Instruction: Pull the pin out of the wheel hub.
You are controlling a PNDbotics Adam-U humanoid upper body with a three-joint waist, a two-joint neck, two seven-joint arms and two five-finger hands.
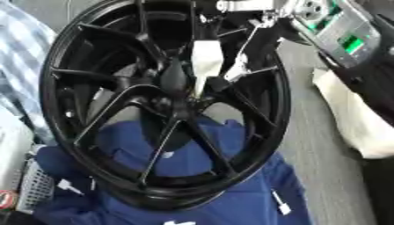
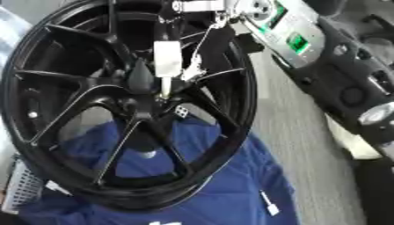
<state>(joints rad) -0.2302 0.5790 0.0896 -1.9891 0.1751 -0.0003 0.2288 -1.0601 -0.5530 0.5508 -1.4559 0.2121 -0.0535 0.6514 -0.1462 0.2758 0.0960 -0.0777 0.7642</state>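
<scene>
Fingers (image 1: 206, 59) (right hand (image 2: 231, 11)) above wheel hub (image 1: 178, 105).

one black wheel hub (image 1: 165, 105), one blue cloth (image 1: 231, 193) under it, one robot hand (image 2: 173, 59) reaching in – just the one showing, one white bag (image 1: 354, 118)

Right robot hand (image 1: 208, 61) from upper right, white-tipped fingers pointing down.

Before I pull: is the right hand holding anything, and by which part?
The right hand holds nothing yet, its fingers open beside the pale pin; the pin's lower end sits at the wheel hub.
</scene>
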